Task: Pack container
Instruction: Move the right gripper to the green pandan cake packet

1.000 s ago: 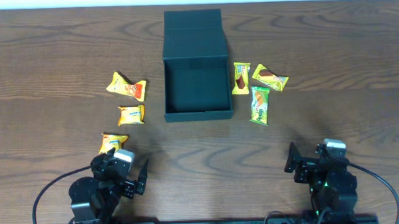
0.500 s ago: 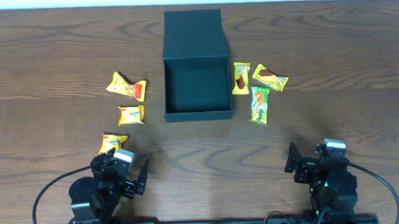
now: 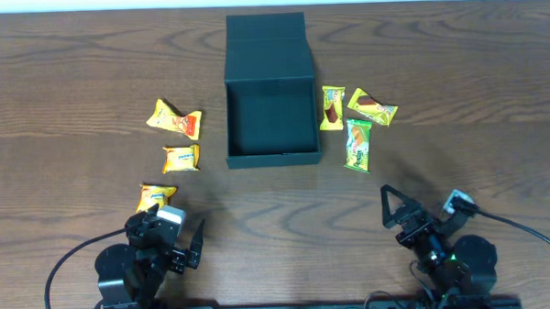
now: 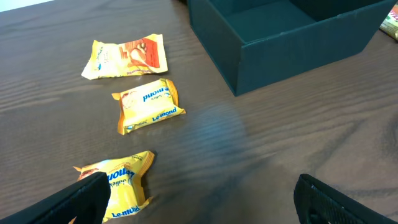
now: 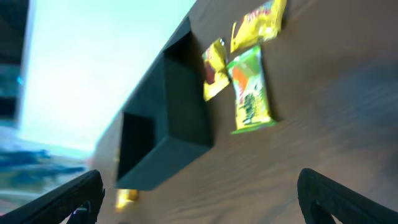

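Toward the far middle of the bench point(image 3: 474, 65) the container point(image 3: 273, 158) stands open, its lid flap point(image 3: 266, 45) laid back flat on the far side and its dark floor showing. Left of it, three yellow packets lie in a loose line running nearward. First is the far yellow packet point(image 3: 174, 119), which has a red-orange end, then the middle yellow packet point(image 3: 181, 159), then the near yellow packet point(image 3: 156, 195). Each lies apart from the others and from the container.

Right of the container lie three more, close together. A brown-marked packet point(image 3: 331, 108) sits just beside the right wall, and a slanted yellow packet point(image 3: 371, 106) lies a little further right. A green packet point(image 3: 358, 144) lies nearer than both; whether it touches them I cannot tell.

At the near left edge sits the left arm point(image 3: 137, 265), its jaws wide and holding nothing. Its wrist view shows the two fingertips point(image 4: 84, 199) at the bottom corners, well apart, with the near yellow packet on the bench just beside the left-hand one. The container's near corner shows at the far right of that view.

At the near right edge sits the right arm point(image 3: 462, 258), angled toward the far left, its jaws also wide with nothing between them. Its wrist view is tilted and blurred. It shows a finger at each lower corner, with the container and the three right-hand packets beyond.
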Controlling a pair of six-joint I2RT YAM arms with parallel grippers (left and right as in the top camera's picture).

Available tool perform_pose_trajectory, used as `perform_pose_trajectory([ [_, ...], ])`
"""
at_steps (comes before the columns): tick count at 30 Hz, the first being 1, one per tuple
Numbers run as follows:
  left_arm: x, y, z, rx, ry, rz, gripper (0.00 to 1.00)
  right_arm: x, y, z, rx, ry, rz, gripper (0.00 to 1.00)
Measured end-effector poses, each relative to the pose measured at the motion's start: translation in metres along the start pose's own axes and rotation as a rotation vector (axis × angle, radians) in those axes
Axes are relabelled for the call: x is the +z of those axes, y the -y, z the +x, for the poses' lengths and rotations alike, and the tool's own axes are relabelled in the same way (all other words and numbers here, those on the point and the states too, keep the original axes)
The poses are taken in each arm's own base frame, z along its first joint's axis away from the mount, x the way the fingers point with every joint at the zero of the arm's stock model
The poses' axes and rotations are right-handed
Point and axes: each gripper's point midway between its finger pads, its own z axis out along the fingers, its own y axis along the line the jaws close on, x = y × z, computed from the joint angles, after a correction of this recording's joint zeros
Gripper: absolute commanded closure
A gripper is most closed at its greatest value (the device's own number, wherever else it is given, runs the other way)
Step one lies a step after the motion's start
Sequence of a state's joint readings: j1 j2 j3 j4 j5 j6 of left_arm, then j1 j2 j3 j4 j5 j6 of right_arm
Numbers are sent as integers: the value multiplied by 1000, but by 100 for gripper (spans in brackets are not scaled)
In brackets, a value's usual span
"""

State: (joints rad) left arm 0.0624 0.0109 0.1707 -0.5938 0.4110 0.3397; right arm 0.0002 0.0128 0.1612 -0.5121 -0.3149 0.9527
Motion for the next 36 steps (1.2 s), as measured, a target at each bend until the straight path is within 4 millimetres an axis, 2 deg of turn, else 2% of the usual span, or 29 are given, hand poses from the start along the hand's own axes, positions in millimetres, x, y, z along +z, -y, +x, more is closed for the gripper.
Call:
perform_pose_trajectory([
  [4, 0, 0, 0, 0, 0, 0, 5, 0, -5, -1, 68, -1, -23, 1],
  [7, 0, 0, 0, 0, 0, 0, 5, 0, -21, -11, 88, 39, -91, 1],
  [9, 0, 0, 0, 1, 1, 0, 5, 0, -31, -18, 92, 59, -129, 5],
  [11, 0, 0, 0, 1, 0, 0, 5, 6, -31, -20, 108, 50, -121, 6],
  [16, 0, 0, 0, 1, 0, 0, 5, 32, -16, -16, 164, -26, -28, 6],
  [18, 0, 0, 0, 0, 0, 0, 5, 42, -10, -13, 181, -82, 34, 1],
  [24, 0, 0, 0, 1, 1, 0, 5, 79, -16, -19, 161, -316, 249, 1],
  [29, 0, 0, 0, 1, 2, -1, 4, 104, 10, -4, 239, -576, 521, 1],
  [32, 0, 0, 0, 1, 1, -1, 5, 112, 23, 2, 274, -653, 609, 4],
  [36, 0, 0, 0, 1, 1, 0, 5, 119, 38, 6, 274, -670, 655, 13],
])
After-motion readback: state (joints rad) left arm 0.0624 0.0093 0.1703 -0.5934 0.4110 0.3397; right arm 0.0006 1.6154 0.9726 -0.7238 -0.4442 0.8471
